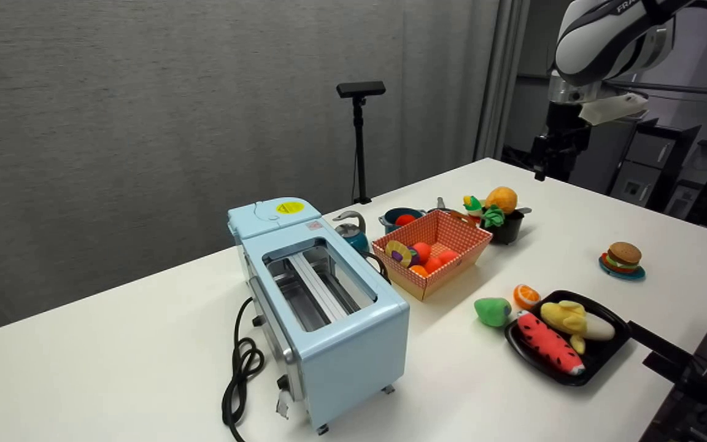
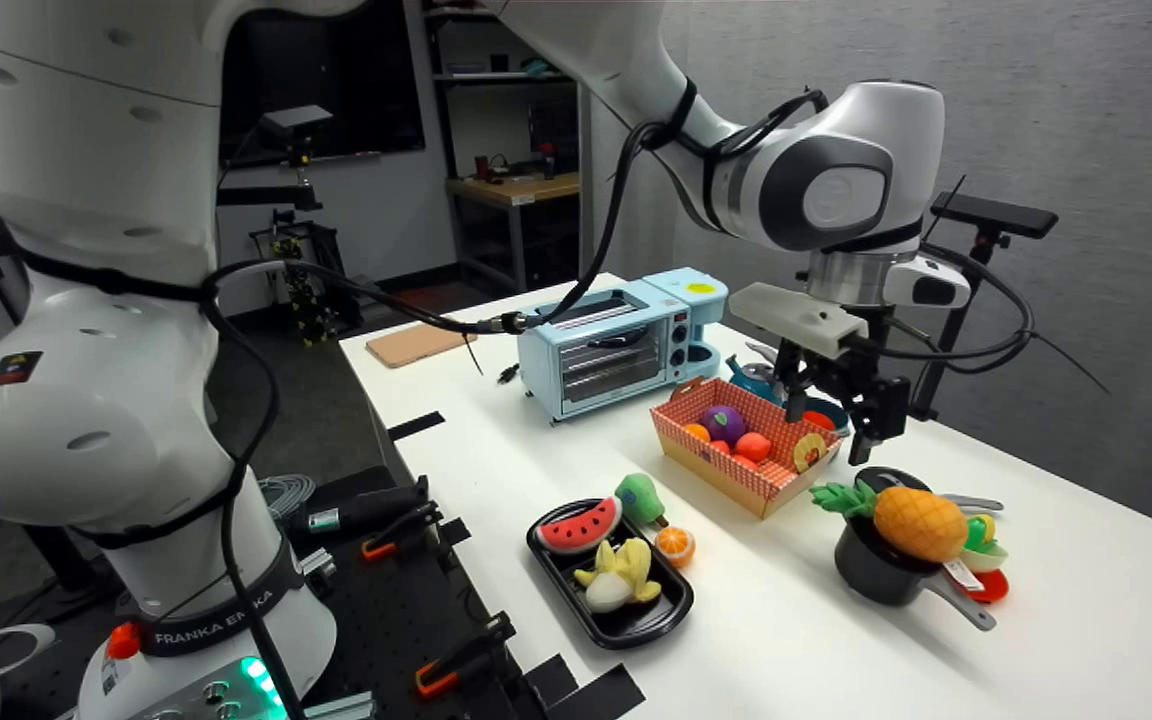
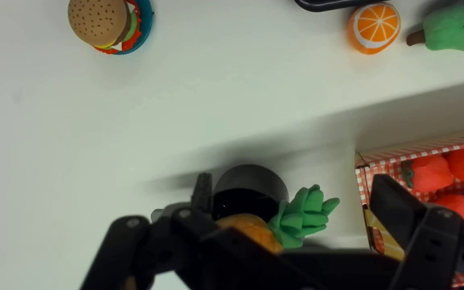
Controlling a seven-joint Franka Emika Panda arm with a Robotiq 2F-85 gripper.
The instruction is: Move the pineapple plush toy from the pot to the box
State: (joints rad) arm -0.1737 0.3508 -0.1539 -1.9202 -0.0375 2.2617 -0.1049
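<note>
In an exterior view we find the tray [image 2: 626,626], its raised rim seemingly penning in a watermelon slice [image 2: 581,527] and a peeled banana [image 2: 619,578]. Between one and two o'clock from it sits the box [image 2: 706,468], whose walls presumably keep loose toy fruit [image 2: 753,445] from rolling off. Next hang the fingers [image 2: 863,440], spread apart and gripping nothing, wide enough, we judge, to straddle our target. At about five o'clock from them stands the pot [image 2: 871,574]; the pineapple plush toy [image 2: 921,524] lies over its mouth, leafy end [image 2: 841,499] jutting toward ten o'clock, probably too long to sink inside
</note>
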